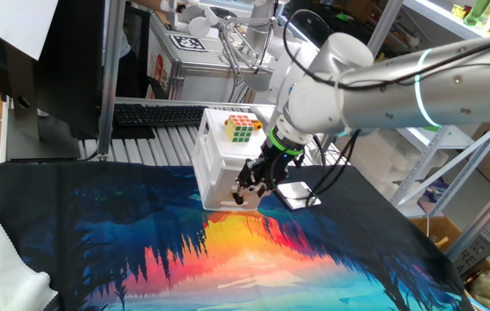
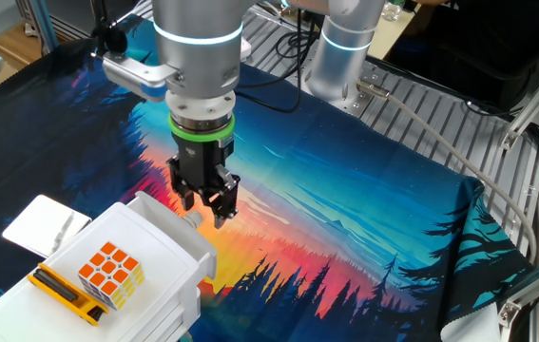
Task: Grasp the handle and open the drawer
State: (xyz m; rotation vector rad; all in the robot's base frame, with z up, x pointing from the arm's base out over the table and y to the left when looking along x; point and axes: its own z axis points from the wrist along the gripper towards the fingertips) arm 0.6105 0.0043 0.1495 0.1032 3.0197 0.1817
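Note:
The small white cabinet point(image 1: 219, 164) stands on the coloured cloth, with a Rubik's cube point(image 1: 243, 128) on top. It also shows at the lower left of the other fixed view point(image 2: 155, 271). My gripper point(image 2: 207, 207) points down at the upper drawer point(image 2: 176, 223) front. Its dark fingers point(image 2: 186, 195) stand a little apart on either side of the small white handle point(image 2: 196, 220). I cannot tell if they touch it. In the one fixed view the gripper point(image 1: 249, 186) covers the handle. The drawer looks partly open.
A yellow and black tool point(image 2: 60, 290) lies beside the cube point(image 2: 109, 271) on the cabinet top. A flat white box point(image 1: 295, 194) lies on the cloth next to the cabinet. A keyboard point(image 1: 154, 114) sits behind. Another arm's base point(image 2: 345, 47) stands at the far edge.

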